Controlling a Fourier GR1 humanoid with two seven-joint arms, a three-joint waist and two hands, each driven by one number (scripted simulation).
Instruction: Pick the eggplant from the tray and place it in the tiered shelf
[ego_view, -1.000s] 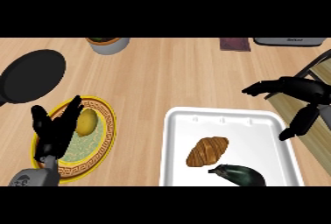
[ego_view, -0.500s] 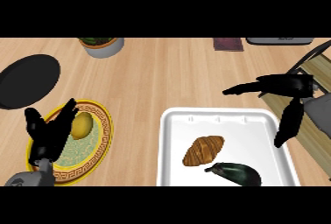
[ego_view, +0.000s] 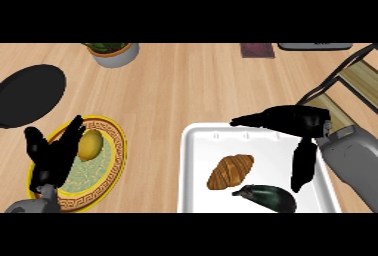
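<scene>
1. The right hand (ego_view: 299, 122) hangs over the upper right part of the white tray (ego_view: 193, 165) with its thumb and fingers spread wide and holding nothing. The eggplant (ego_view: 269, 197) lies below the hand, toward the robot, in the tray's near right corner, not touched by it.

2. One long finger (ego_view: 303, 167) points down the tray's right side toward the eggplant. If the hand descends in this pose, that finger may strike the eggplant's top or side first and roll it against the tray wall rather than close round it.

3. The croissant (ego_view: 231, 171) sits just left of the downward finger and just beside the eggplant's stem end. A wide closing sweep could catch or shove it along with the eggplant.

4. The eggplant looks smooth and rounded, so I judge it likely to slip out if pinched near the narrow stem rather than round its thick body.

5. The tiered shelf (ego_view: 347, 80) stands behind and right of the hand, largely out of view; its dark frame lies near the hand, so a carried eggplant might clip it.

6. The left hand (ego_view: 53, 155) rests open over the yellow plate (ego_view: 111, 172) beside the lemon (ego_view: 89, 144), well apart, posing no risk.
</scene>
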